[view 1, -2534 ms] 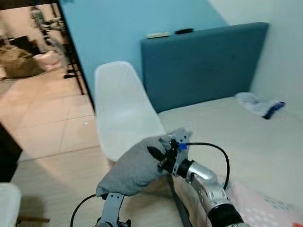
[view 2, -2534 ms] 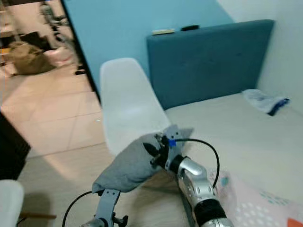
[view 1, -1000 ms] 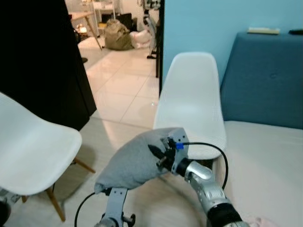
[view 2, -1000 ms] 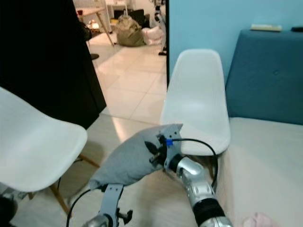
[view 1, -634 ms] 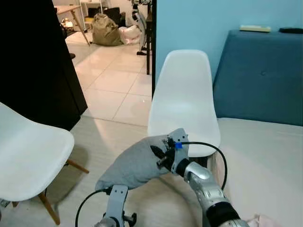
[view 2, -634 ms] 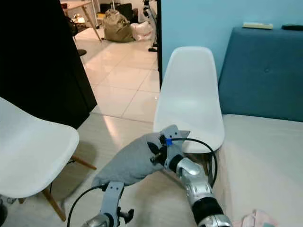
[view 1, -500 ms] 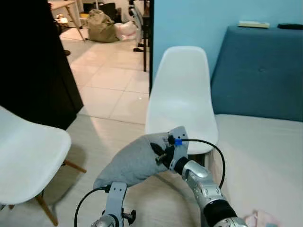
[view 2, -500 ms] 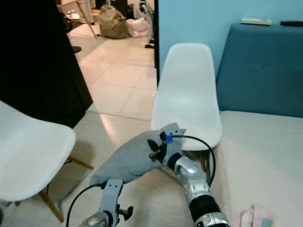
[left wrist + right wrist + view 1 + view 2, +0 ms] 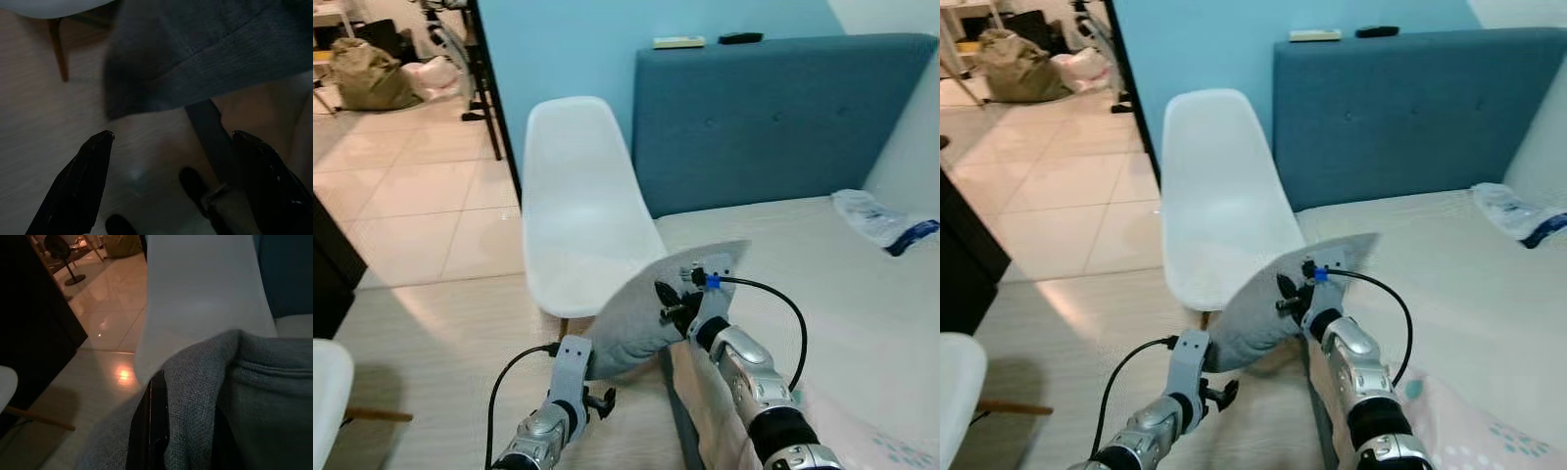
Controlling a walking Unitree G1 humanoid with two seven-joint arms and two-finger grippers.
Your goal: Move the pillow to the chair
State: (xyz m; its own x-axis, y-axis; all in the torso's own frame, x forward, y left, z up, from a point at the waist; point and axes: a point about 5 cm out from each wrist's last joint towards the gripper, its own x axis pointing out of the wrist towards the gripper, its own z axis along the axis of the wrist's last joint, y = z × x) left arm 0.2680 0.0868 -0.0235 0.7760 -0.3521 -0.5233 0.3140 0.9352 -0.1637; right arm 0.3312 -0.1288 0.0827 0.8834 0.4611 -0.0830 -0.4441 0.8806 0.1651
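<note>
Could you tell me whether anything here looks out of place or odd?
Only the grey pillow: it hangs in mid-air, pinched by the right gripper, short of the white chair. A crumpled plastic bag lies on the bed.

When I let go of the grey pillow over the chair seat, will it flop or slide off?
The pillow looks soft: in the right wrist view its fabric bunches around the right gripper fingers, so it will probably sag rather than bounce. It is likely light, since one pinch carries it. The white chair has a smooth, curved seat, so it might slide.
</note>
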